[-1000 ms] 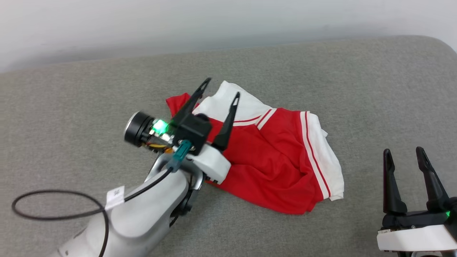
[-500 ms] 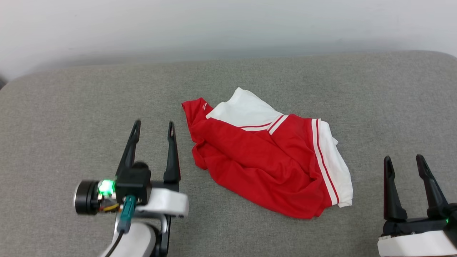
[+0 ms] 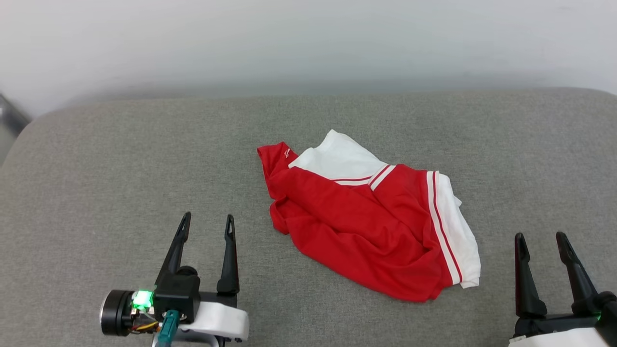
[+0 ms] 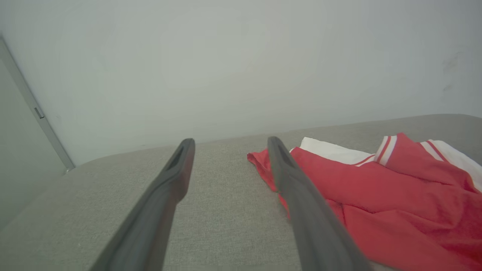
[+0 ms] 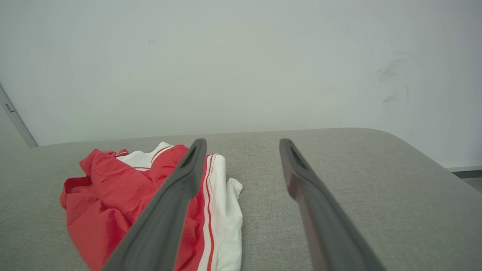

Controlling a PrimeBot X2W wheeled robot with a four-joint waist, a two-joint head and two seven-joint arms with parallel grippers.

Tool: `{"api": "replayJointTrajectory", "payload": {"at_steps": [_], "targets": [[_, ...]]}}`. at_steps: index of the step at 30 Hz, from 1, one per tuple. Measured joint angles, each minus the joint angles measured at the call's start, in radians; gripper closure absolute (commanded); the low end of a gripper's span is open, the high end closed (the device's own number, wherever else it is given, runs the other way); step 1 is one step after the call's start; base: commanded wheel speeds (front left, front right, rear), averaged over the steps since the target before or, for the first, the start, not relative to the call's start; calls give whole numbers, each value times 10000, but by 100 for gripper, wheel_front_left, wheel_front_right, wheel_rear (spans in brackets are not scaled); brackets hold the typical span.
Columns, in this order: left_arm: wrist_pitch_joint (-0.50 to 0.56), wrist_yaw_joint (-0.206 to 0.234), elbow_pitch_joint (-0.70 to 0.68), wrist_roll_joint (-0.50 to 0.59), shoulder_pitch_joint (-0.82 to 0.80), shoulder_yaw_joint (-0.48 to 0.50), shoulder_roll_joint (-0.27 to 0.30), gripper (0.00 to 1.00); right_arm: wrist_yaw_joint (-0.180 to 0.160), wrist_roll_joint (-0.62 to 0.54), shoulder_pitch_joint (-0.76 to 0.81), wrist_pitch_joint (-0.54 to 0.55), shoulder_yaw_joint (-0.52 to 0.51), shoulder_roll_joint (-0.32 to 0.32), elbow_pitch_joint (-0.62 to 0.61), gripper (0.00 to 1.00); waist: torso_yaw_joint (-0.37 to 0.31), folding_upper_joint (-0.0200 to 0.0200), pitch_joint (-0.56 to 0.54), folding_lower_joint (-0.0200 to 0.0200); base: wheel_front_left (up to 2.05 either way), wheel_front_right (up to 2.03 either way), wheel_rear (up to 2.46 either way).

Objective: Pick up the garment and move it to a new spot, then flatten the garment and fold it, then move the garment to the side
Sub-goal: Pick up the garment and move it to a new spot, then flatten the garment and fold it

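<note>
Head view showed the crumpled red soft-fabric jersey T-shirt with white, red-striped sleeves (image 3: pixel 366 226) lying near the middle of the grey upholstered surface (image 3: pixel 120 168). The left hand (image 3: pixel 208 221) was at its near left and the right hand (image 3: pixel 540 237) at its near right. Both had their fingers spread, held nothing and were clear of the cloth.

soft red garment (image 3: pixel 356 231), matt woven surface (image 3: pixel 120 168)
</note>
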Motion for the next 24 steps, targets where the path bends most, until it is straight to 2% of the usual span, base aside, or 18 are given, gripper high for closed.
{"api": "replayJointTrajectory", "payload": {"at_steps": [11,12,24], "targets": [[0,-909,140,577,701,1041,-780,0,0,290,413,0,35,0,155,0,158,0,-403,0,0,0,0],[0,-1103,178,725,847,1214,-928,0,0,339,439,0,29,-2,167,0,184,0,-478,0,0,0,0],[0,-1559,288,1083,1128,1820,-1356,0,0,523,600,0,79,0,253,0,232,0,-638,0,0,0,0]]}}
